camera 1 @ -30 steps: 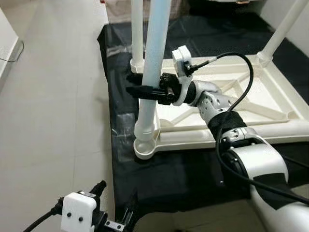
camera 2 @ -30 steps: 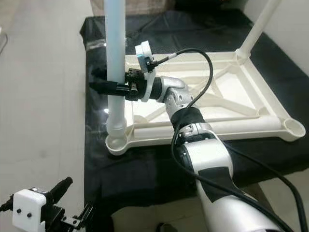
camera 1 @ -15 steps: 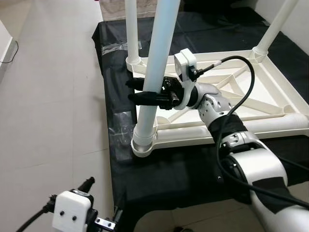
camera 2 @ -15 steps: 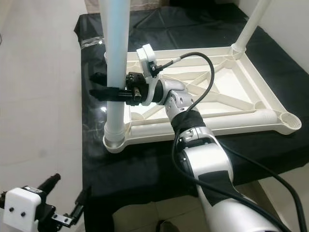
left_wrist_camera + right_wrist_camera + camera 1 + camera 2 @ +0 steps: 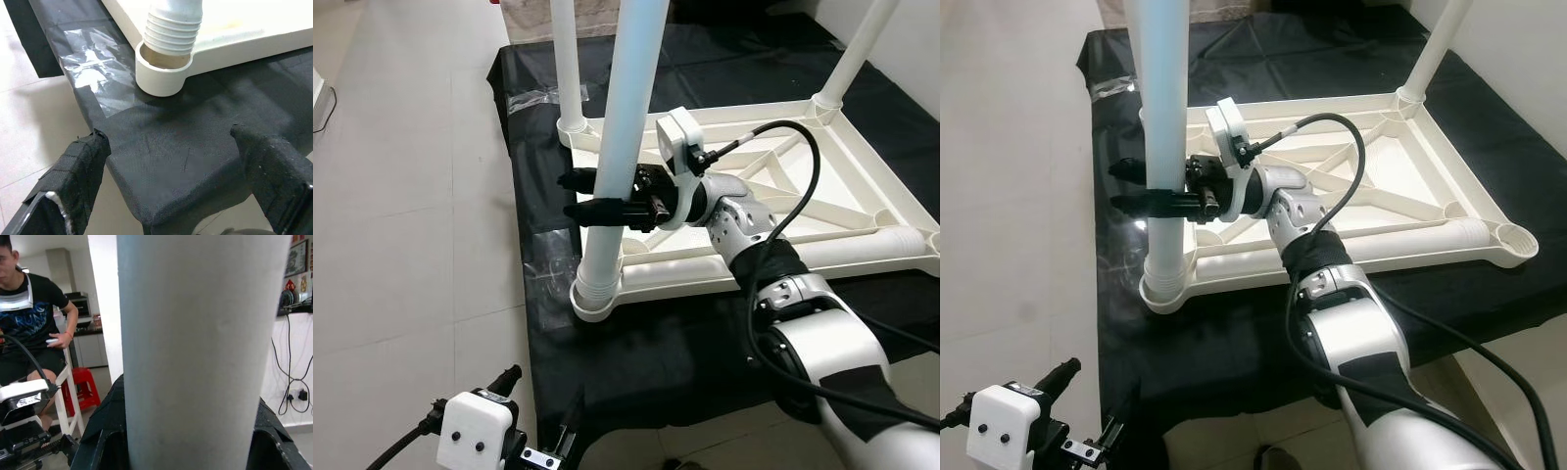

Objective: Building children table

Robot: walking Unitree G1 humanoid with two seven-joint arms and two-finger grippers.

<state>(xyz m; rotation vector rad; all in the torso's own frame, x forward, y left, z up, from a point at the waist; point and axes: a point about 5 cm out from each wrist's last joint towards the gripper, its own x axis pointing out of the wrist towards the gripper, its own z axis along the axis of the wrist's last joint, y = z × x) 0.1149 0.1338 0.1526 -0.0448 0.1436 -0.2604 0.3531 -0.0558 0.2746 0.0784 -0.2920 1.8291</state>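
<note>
The near table leg [image 5: 625, 127] runs out of the top of the head views, so its upper end is cut off, as are the tops of the two far legs [image 5: 566, 59]. The right gripper [image 5: 597, 196] is clamped around this leg above its ribbed foot, one black finger on each side of the tube; the foot is just above the round socket [image 5: 162, 74] at the near left corner of the upturned white table frame [image 5: 862, 166]. The frame lies on a black sheet [image 5: 636, 362] on a table. The left gripper [image 5: 181, 161] hangs low near the sheet's near edge, fingers spread wide, holding nothing. A seated person [image 5: 34, 328] is visible behind the leg.
</note>
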